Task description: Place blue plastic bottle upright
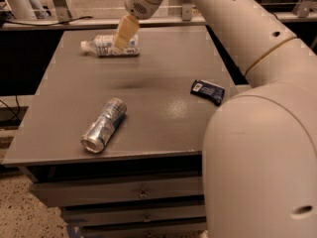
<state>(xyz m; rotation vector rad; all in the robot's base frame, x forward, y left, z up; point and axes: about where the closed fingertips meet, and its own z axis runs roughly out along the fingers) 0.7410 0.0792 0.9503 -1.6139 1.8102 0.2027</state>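
Tan gripper [124,32] over clear cylindrical blue plastic bottle [101,46] lying on matte grey table [163,118]; grip state cannot tell

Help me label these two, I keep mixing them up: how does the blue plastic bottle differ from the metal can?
The blue plastic bottle lies at the far edge of the table, by the claw; the metal can lies near the front. The bottle is clear with a white cap and label; the can is silver and dented. The bottle lies crosswise, the can diagonally. Both are on their sides.
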